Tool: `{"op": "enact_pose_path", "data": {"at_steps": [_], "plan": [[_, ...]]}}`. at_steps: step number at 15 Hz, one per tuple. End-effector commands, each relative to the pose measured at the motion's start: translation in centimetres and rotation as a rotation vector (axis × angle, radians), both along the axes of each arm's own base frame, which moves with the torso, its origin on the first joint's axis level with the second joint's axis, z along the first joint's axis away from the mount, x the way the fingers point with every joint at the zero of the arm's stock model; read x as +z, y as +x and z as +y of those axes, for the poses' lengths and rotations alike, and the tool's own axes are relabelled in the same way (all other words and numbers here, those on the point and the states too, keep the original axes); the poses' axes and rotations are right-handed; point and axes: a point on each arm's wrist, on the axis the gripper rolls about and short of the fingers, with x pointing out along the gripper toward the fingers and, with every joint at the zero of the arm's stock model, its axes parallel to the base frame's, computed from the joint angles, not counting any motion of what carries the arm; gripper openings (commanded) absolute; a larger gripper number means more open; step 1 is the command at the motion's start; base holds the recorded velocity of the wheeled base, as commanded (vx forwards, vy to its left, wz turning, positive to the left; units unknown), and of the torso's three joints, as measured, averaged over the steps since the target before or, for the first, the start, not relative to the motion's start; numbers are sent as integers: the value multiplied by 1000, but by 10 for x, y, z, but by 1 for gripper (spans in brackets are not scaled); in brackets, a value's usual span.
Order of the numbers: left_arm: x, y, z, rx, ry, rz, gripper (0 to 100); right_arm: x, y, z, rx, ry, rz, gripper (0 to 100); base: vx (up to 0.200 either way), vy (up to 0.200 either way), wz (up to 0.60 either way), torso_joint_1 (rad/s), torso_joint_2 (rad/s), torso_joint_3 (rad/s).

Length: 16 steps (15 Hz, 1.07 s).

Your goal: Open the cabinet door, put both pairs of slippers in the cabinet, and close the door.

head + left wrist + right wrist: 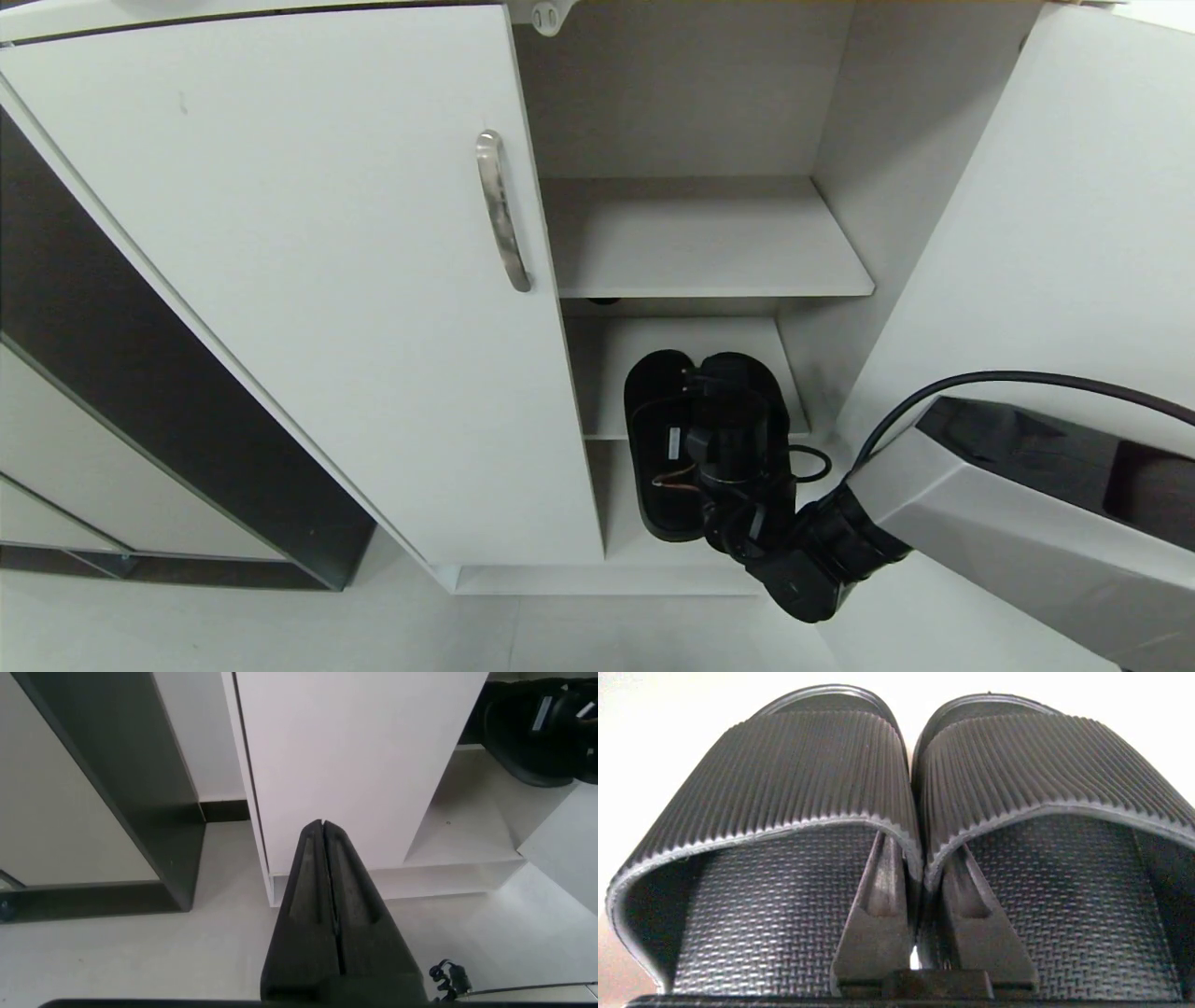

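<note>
A pair of black slippers point(665, 439) hangs side by side in the cabinet's open right half, toes over the lower shelf point(611, 373) and heels out past its front edge. My right gripper point(724, 448) is shut on the slippers. In the right wrist view its fingers point(882, 891) pinch the two inner walls of the ribbed slippers point(803, 775) together, under the straps, with my right gripper point(920, 854) tips hidden there. My left gripper point(322, 831) is shut and empty, low over the floor before the closed left door point(355, 756); the slippers point(547, 728) show beyond it.
The cabinet's right door point(1055, 233) stands swung open beside my right arm. The left door point(308, 280) is shut, with a metal handle point(501, 210). An upper shelf point(700, 243) is bare. A dark panel point(140, 373) stands left of the cabinet.
</note>
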Motion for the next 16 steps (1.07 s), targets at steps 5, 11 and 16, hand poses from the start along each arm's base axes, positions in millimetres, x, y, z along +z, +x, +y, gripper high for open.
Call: {"op": "enact_pose_path", "data": {"at_steps": [5, 11, 16], "plan": [[0, 0, 0, 0, 0, 1, 0, 3, 47, -3, -60, -12, 15, 0, 0, 0, 0, 0, 0, 0], [0, 0, 0, 2, -6, 1, 0, 18, 64, 4, -60, 18, -20, 0, 0, 0, 0, 0, 0, 0], [0, 0, 0, 3, -6, 1, 0, 29, 75, 8, -65, 24, -25, 0, 0, 0, 0, 0, 0, 0]]}}
